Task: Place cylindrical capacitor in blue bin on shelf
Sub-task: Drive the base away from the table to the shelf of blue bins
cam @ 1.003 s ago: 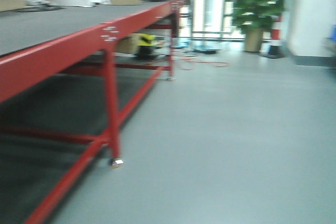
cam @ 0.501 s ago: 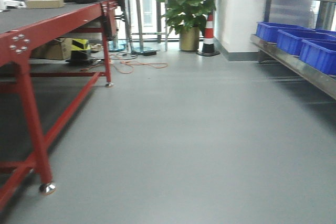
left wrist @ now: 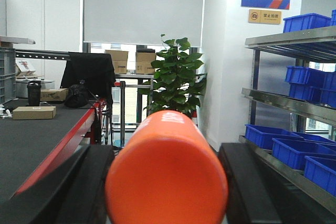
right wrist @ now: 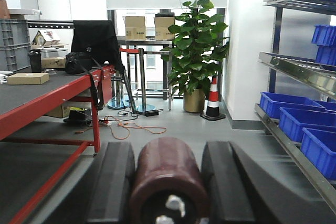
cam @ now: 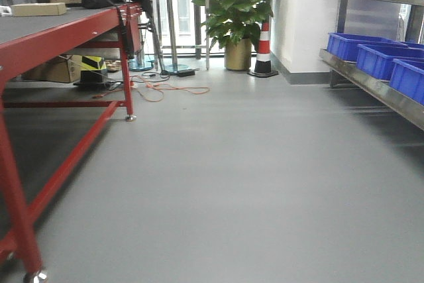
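In the right wrist view a dark maroon cylindrical capacitor (right wrist: 167,177) with metal terminals on its near end lies lengthwise between the black fingers of my right gripper (right wrist: 168,148), which is shut on it. My left gripper (left wrist: 168,150) is shut on an orange cylinder (left wrist: 167,174) with white print. The stainless-steel shelf (cam: 371,83) stands along the right side, with blue bins (cam: 381,57) in a row on its low tier. The wrist views also show the shelf (right wrist: 299,72) and more blue bins (left wrist: 268,135) on higher tiers. Neither gripper appears in the front view.
A red-framed table (cam: 59,31) with a cardboard box runs along the left. Ahead stand a potted plant (cam: 235,4) and a striped traffic cone (cam: 264,48), with an orange cable (cam: 165,87) on the grey floor between table and shelf.
The front view has swung right: the red table slid to the left edge, and the shelf with its blue bins came into view on the right.
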Available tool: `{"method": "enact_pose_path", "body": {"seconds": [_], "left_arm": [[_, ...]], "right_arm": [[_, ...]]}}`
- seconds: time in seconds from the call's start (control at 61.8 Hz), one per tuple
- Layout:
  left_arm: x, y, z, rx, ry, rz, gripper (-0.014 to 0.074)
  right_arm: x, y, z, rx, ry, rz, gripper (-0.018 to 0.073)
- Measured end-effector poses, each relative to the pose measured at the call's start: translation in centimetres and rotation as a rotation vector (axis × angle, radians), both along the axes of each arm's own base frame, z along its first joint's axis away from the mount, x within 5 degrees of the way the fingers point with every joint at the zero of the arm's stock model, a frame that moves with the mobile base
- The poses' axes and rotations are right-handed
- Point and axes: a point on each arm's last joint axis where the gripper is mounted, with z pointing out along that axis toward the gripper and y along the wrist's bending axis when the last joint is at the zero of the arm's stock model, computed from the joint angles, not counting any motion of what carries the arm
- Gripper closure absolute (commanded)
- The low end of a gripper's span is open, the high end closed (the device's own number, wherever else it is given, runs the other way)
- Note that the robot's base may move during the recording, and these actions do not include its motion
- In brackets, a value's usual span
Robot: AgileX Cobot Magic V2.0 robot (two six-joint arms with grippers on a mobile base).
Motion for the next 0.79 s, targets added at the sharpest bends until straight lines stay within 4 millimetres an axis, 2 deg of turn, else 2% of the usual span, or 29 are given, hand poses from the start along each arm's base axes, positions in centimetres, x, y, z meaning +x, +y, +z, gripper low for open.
{"method": "enact_pose_path", "body": {"seconds": [0.792], "left_arm": [[-0.06,0.01,0.01,0.0,-0.002,0.0,0.0707]], "right_arm": [[0.0,0.0,0.0,0.0,0.0,0.0,0.0721]]}}
